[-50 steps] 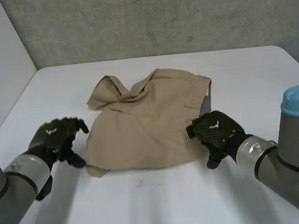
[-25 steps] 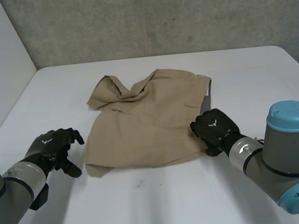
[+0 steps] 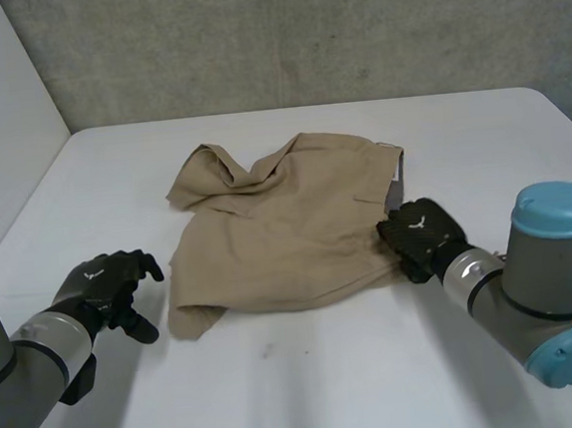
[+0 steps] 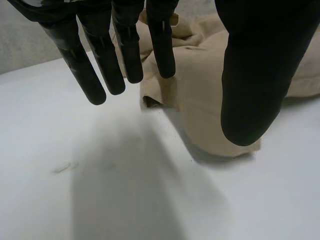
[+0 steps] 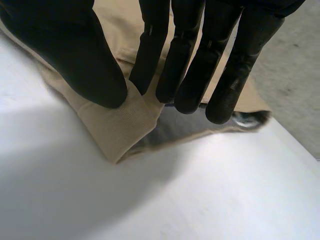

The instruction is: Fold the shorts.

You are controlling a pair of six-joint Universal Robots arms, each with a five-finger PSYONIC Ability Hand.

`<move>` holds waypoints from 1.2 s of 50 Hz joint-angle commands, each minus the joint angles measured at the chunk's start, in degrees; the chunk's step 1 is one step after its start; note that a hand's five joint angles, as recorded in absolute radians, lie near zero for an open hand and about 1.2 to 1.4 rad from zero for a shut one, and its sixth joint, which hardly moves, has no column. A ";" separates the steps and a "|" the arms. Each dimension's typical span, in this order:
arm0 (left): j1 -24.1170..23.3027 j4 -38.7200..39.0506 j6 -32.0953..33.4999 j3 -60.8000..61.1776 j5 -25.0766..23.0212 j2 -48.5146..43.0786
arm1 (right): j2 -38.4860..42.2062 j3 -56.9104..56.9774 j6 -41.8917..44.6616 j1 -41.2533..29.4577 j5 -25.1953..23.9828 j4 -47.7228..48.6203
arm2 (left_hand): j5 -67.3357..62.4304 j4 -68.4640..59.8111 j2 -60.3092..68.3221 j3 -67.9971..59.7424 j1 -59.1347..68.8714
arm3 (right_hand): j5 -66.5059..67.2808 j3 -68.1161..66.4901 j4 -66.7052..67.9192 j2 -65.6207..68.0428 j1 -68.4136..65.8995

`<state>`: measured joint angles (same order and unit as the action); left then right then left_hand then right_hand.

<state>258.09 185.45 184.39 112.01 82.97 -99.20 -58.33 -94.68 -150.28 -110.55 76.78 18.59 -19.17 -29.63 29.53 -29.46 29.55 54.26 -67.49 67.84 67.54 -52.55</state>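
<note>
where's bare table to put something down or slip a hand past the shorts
Bare table lies in front of the shorts, along the near edge, and in a narrow strip between them and the back wall. Crowded: beside the shorts' near corner, where the open left hand is, and their edge pinched by the right hand.

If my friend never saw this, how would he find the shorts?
Look at the white table. In its middle lie the tan shorts, rumpled, with a black robot hand at each side. They are the only soft cloth there: the right hand pinches one edge, and the open left hand is beside the opposite corner, apart from it.
</note>
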 commanded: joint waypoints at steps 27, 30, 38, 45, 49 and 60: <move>-10.68 1.76 -1.75 -2.94 0.70 -8.38 | -5.21 -1.74 -7.48 4.29 4.08 -5.05 | -4.93 -4.47 4.57 -4.64 4.55 | 15.74 -12.51 12.16 12.46 -27.45; -10.85 2.11 -3.16 -3.46 1.23 -8.64 | -5.21 -1.83 -7.48 4.21 4.16 -5.05 | -4.93 -4.47 4.57 -4.64 4.55 | 15.74 -12.51 12.16 12.46 -27.45; -11.64 3.86 -3.78 -7.32 5.53 -13.82 | -5.21 -2.35 -7.48 4.29 4.25 -5.05 | -13.32 -12.86 12.96 -13.03 12.94 | 15.74 -12.51 12.16 12.46 -27.45; -13.57 4.83 -3.95 -12.16 7.30 -18.22 | -5.22 -2.44 -7.48 4.29 4.34 -5.05 | -34.33 -33.87 33.97 -34.04 33.95 | 15.74 -12.51 12.16 12.46 -27.45; -14.81 4.83 -4.31 -13.48 7.38 -18.48 | -5.30 -2.53 -7.48 4.29 4.51 -5.14 | -50.83 -50.37 50.47 -50.54 50.45 | 15.74 -12.51 12.16 12.46 -27.45; -14.02 1.85 -1.33 -12.87 8.61 -3.13 | -8.28 -2.00 -6.25 3.94 5.66 -8.73 | -50.83 -50.37 50.47 -50.54 50.45 | 15.74 -12.51 12.16 12.46 -27.45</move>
<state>243.23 189.53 180.62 97.95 91.04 -112.60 -63.90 -97.24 -157.41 -106.40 82.20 12.74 -55.55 -68.18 68.32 -67.89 64.95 55.56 -67.58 68.07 67.54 -53.07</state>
